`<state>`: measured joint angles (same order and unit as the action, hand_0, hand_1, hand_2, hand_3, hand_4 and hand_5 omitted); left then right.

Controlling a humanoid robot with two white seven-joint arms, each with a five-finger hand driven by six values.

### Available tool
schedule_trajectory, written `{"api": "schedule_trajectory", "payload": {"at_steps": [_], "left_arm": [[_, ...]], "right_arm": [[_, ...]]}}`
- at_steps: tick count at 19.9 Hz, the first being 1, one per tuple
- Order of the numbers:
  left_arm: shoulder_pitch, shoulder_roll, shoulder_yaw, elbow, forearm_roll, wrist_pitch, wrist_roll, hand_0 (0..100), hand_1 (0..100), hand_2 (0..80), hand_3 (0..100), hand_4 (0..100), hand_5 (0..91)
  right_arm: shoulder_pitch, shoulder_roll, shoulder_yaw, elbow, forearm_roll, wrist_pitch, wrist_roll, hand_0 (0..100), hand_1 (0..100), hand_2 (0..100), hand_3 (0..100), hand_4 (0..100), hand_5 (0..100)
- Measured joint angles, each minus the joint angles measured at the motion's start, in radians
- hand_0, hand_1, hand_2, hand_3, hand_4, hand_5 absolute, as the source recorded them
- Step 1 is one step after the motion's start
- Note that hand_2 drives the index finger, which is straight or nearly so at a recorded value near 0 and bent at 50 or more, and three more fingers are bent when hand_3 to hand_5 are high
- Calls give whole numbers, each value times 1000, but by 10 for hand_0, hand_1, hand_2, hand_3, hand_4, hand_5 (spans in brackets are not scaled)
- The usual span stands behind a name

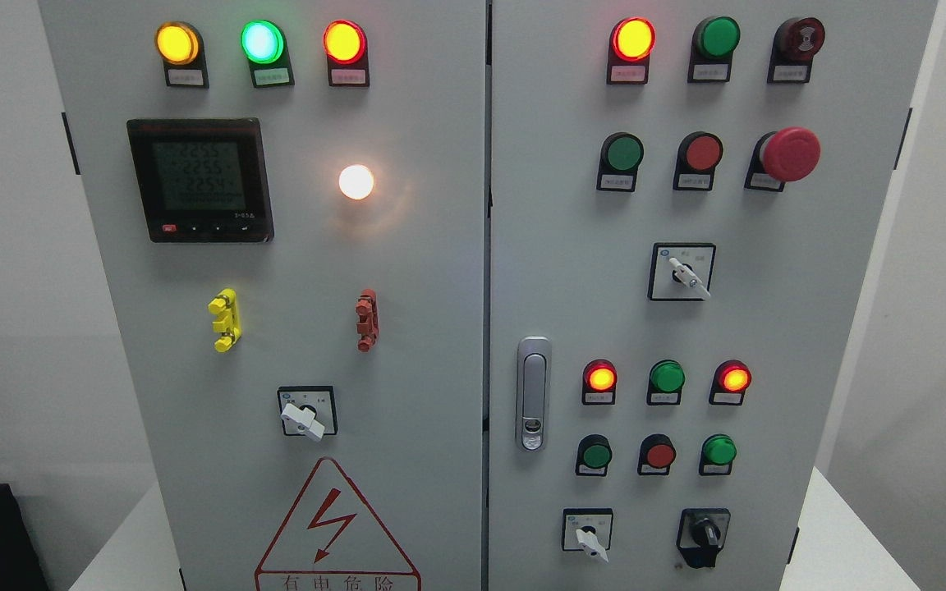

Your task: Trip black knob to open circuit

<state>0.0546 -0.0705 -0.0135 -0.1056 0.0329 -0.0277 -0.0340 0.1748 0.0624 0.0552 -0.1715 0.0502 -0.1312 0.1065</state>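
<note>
Nearest you, low on the cabinet's right door, sits the black knob, beside a white selector. Neither robot hand is in view, so you cannot tell its state. Judging by that, nothing has begun: the reach, grip and turn all remain.

The cabinet looks like matt grey painted metal. Its door latch is shiny chromed metal. The black knob and red mushroom button look like smooth, slightly glossy plastic. The meter has a glossy black face.
</note>
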Motion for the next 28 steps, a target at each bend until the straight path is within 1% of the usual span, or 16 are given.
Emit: {"api": "schedule_trajectory", "payload": {"at_steps": [18,22,25,28], "left_arm": [[0,0,0,0,0,0,0,120,389,0,0,0,0],[0,0,0,0,0,0,0,120,389,0,0,0,0],[0,0,0,0,0,0,0,120,389,0,0,0,0],[0,0,0,0,0,0,0,120,389,0,0,0,0]], "right_arm": [[1,3,-10,-19,-6,-6,2,39,280,0,0,0,0],[1,3,-42,-25,-8,-37,29,24,270,0,0,0,0],[4,3,-57,-42,-8,-54,30,14,271,0,0,0,0],[40,3,-70,-116,-8,-55,30,7,271,0,0,0,0]]}}
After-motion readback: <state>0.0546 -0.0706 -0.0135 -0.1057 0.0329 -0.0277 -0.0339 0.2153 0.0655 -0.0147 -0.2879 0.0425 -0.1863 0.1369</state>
